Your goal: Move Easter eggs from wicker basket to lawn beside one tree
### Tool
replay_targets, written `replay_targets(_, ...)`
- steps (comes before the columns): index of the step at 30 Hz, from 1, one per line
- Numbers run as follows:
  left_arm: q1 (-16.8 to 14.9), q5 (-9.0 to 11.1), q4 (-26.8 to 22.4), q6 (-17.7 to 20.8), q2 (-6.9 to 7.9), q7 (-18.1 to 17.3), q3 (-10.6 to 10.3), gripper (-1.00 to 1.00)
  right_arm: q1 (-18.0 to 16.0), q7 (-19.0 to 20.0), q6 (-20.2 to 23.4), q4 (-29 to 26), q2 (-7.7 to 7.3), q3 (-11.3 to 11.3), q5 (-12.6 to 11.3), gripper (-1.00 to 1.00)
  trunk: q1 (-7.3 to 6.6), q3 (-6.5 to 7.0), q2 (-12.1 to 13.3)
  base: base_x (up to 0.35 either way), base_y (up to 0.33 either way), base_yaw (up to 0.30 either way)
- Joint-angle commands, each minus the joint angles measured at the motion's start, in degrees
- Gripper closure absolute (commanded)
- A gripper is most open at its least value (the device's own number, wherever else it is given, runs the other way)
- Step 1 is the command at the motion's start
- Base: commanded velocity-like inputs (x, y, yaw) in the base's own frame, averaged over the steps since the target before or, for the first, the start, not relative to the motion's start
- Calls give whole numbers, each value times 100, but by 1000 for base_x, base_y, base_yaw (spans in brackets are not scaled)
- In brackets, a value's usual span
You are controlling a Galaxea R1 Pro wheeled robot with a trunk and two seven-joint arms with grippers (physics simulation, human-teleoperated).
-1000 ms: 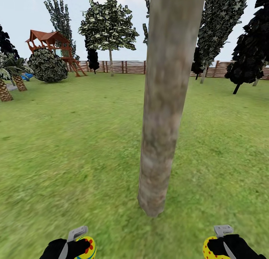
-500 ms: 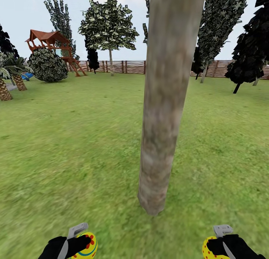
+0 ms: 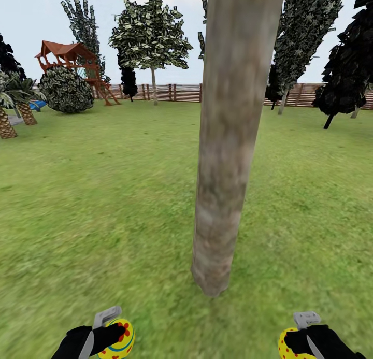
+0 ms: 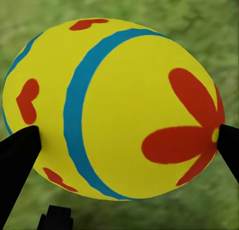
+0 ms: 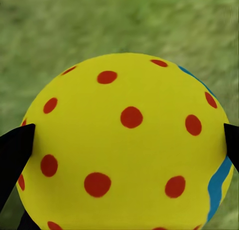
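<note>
The step in hand, as I judge it, is the setting down: 2 eggs have been carried to the tree and neither is on the grass yet. The thick, bare, mottled grey-brown tree trunk (image 3: pixel 228 141) stands just ahead on the wide mottled green lawn (image 3: pixel 103 193), its base near and between the 2 arms.

The left gripper (image 3: pixel 106 334), black with grey fingers, is closed around a bright yellow egg with a blue band and red flower and hearts (image 3: pixel 118 339); the left wrist view shows that egg (image 4: pixel 112 108) pinched between the 2 dark fingertips (image 4: pixel 17 160), grass blurred behind it. The right gripper (image 3: pixel 305 338) likewise clamps a bright yellow egg with red dots and a blue zigzag (image 3: pixel 288 346), seen close in the right wrist view (image 5: pixel 124 140).

The light brown wicker basket and the 3rd egg are not visible from here.

Next, each arm likely needs lowering until its egg is close to the grass beside the trunk's base, then the fingers opened gently so the egg does not roll away; after that, the remaining egg must be fetched
</note>
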Motion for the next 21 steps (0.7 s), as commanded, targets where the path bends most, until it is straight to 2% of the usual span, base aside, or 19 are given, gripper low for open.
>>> replay_targets(1, -4, -24, -10, 33, -7, -38, 35, 100, -2, -2, 29, -9, -6, 32, -22, 100, 22, -24, -44, 0, 0, 0)
replay_targets(21, -4, -24, -1, 33, -15, -37, 38, 100, -2, -3, 29, -9, 0, 33, -22, 100, 461, -383, -847, 0, 0, 0)
